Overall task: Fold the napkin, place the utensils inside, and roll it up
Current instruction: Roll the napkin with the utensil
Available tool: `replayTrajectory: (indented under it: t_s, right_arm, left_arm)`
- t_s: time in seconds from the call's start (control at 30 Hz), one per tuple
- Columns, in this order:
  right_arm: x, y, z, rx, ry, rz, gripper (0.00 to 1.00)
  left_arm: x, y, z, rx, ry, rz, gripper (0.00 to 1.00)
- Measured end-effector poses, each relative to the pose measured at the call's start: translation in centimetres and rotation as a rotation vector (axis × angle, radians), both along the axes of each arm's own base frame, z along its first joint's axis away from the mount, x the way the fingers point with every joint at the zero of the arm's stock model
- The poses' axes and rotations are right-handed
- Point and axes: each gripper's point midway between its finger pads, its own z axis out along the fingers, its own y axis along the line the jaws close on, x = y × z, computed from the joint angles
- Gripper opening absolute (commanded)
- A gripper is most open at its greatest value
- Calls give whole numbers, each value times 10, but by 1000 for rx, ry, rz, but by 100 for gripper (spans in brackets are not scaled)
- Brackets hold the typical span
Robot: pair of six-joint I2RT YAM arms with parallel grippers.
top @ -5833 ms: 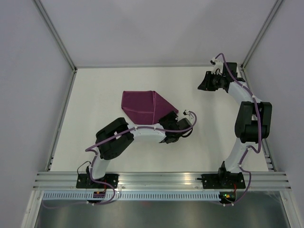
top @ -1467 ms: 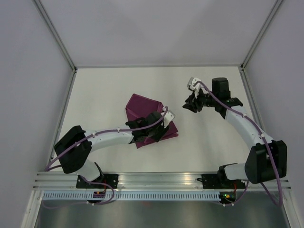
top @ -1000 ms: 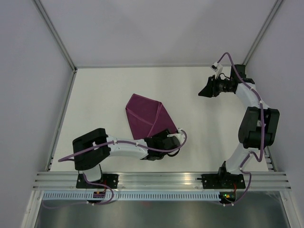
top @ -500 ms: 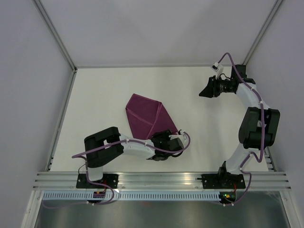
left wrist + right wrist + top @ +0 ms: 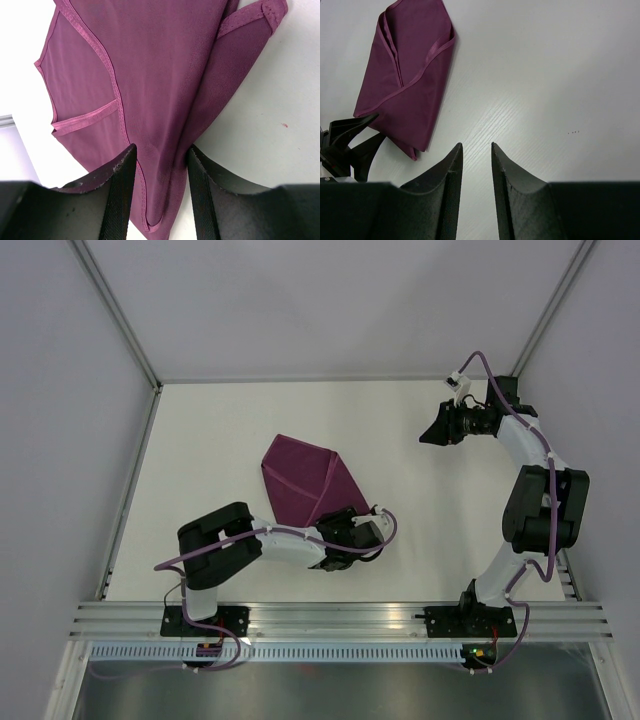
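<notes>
Fold may slip open
The left end effector (image 5: 161, 148), fingers spread, straddles the near corner of the folded napkin (image 5: 305, 480) on the counter (image 5: 220, 430); pinching one layer only would drag the fold apart. The right end effector (image 5: 474, 145) hangs slightly parted, empty, well apart.

The napkin (image 5: 150, 75) is finely woven cloth with a soft sheen and a stitched, paler hem. Under it the table (image 5: 545, 75) is white and smooth, faintly glossy, with fine grain-like streaks. Over the napkin's edge, the left gripper (image 5: 160, 160) has matt black plastic fingers (image 5: 117, 200), ribbed on the inner faces and scuffed pale at the rims. The right gripper (image 5: 474, 147), far from the napkin, has smoother black plastic. Nearer than the napkin, the rail (image 5: 340, 618) is brushed metal.
</notes>
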Motion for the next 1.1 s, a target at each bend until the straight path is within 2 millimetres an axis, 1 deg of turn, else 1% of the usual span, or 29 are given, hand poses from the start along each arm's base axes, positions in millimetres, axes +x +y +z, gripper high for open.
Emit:
replayTrajectory:
  t_s: [0.17, 0.3, 0.47, 0.67, 0.97, 1.03, 1.1]
  right_arm:
    - [0, -1, -2, -7, 1, -4, 35]
    - [-3, -1, -7, -8, 16, -6, 35]
    - [-3, -1, -6, -10, 15, -6, 35]
    - [-4, -1, -5, -12, 11, -6, 35]
    - [-5, -1, -8, -12, 16, -7, 35]
    - [-5, -1, -8, -11, 17, -6, 35]
    - [-5, -1, -9, -11, 18, -6, 34]
  left_arm:
    - [-1, -1, -1, -3, 11, -7, 51]
    - [-6, -4, -1, -16, 46, -29, 51]
    - [-10, -6, -1, -26, 79, -49, 55]
    - [-8, -4, -1, -18, 84, -40, 55]
    - [6, -2, -5, 5, 68, 1, 42]
    - [8, -2, -6, 8, 66, 7, 39]
    - [10, -1, -8, 13, 63, 14, 33]
